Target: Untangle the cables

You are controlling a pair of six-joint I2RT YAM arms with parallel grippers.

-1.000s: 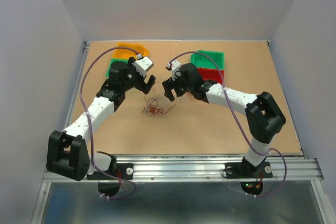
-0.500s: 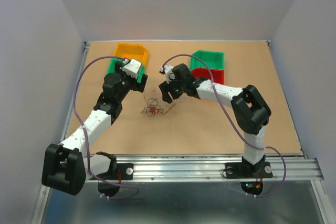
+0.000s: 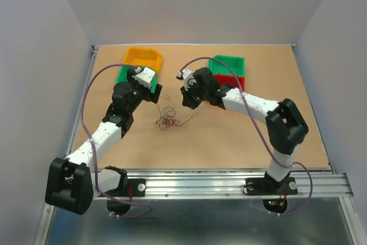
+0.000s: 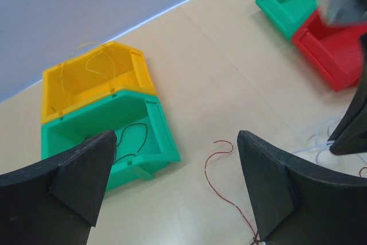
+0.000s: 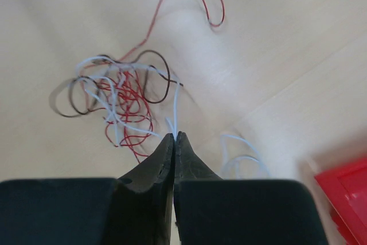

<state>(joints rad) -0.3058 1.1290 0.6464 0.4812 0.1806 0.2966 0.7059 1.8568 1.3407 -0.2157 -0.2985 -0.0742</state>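
Note:
The cables (image 3: 167, 120) lie in a small tangle of red, dark and white thin wires on the table between the two arms. In the right wrist view the tangle (image 5: 123, 98) sits just ahead of my right gripper (image 5: 174, 136), whose jaws are shut on a white strand running out of it. From above, the right gripper (image 3: 188, 102) is at the tangle's upper right. My left gripper (image 3: 156, 93) hovers wide open at the upper left, holding nothing. A loose red wire end (image 4: 221, 182) lies between the left gripper's fingers (image 4: 176, 159) on the table.
A yellow bin (image 3: 143, 57) and a green bin (image 3: 127, 74) stand at the back left; thin wires lie in the yellow one (image 4: 92, 78) and the green one (image 4: 103, 124). Another green bin (image 3: 227, 64) and a red bin (image 3: 229, 80) stand behind the right arm.
The right gripper has gone from open to shut, pinching a white strand. The left arm has barely moved, still open.

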